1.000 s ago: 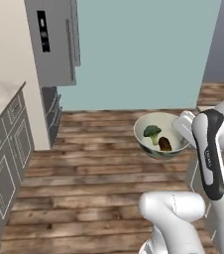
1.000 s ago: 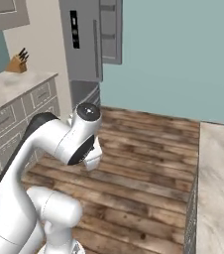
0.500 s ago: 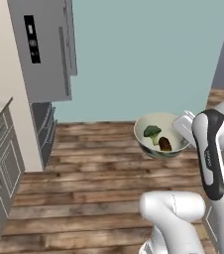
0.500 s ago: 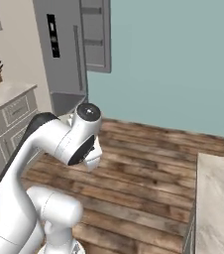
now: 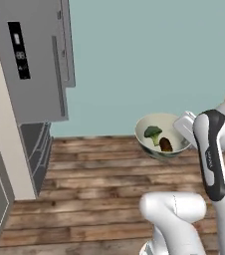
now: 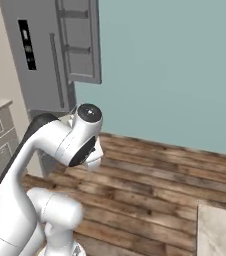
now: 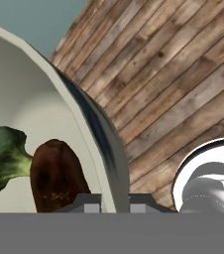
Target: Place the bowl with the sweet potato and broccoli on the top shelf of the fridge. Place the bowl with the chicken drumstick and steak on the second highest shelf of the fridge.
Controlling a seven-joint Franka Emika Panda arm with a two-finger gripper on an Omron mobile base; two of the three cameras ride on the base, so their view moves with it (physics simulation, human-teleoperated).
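The gripper [image 7: 109,201] was closed on the rim of the bowl [image 5: 160,136], one fingertip inside the wall and one outside, as the hand view showed. The bowl hung in the air above the wood floor [image 5: 94,174], held near level beside the arm's upper links. Inside it lay the broccoli [image 5: 152,132] and the sweet potato [image 5: 166,145], touching or nearly so, both resting toward the gripped side.

The fridge [image 5: 32,60] stood ahead and to the left, well apart from the bowl. Its door [image 6: 79,42] stood open, with door racks visible in the right base view. The shelves inside could not be made out from either base view.

Judged step: carrying the bowl to the fridge for placement on the top shelf.

Recommended procedure:
1. Keep the rim level during transport. A rim pinch gives little resistance to tipping, and the contents sit loose.
2. Bring the base square to the open compartment before extending the arm.
3. Clear the door edge with the far side of the bowl.
4. Enter above the top shelf, lower until the base rests flat, then release.

Risk: a sudden turn or stop could swing the bowl in the grip.
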